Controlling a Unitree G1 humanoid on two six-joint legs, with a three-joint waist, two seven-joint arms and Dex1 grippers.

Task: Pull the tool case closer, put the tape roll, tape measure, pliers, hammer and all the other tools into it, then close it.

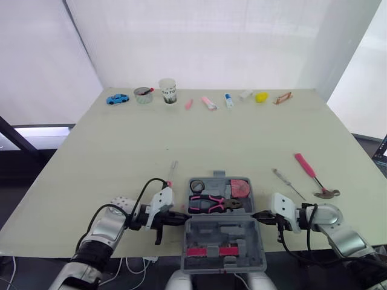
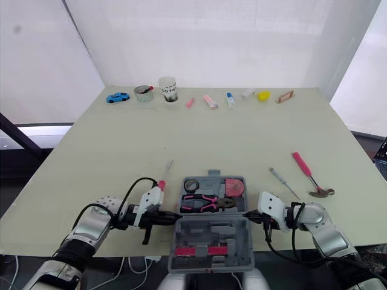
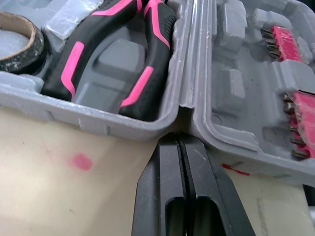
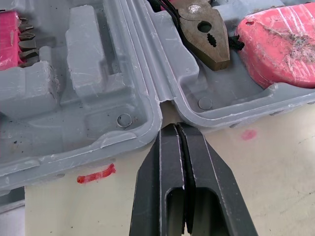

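While the tool case [image 1: 242, 232] lay open at the near edge of the tabletop [image 1: 121, 151], its lid half toward the robot, both arms reached in to its sides. The left tool [image 3: 179, 142] sat at the case's 9 o'clock, its black fingers pressed together with nothing between them and their tips at the hinge notch where the two halves met. The right tool [image 4: 176, 129] was at the case's 3 o'clock, also pressed together and empty, its tips at the opposite hinge notch.

In the far half lay the pliers [image 1: 208, 204], with the tape roll [image 1: 198, 185] at their 11 o'clock and the pink tape measure [image 1: 240, 188] at their 1 o'clock. On the bare tabletop, the hammer [image 1: 311, 174] lay at the case's 2 o'clock, a screwdriver [image 1: 287, 183] lay between the hammer and the case, and another screwdriver [image 1: 172, 171] lay at the case's 10 o'clock.
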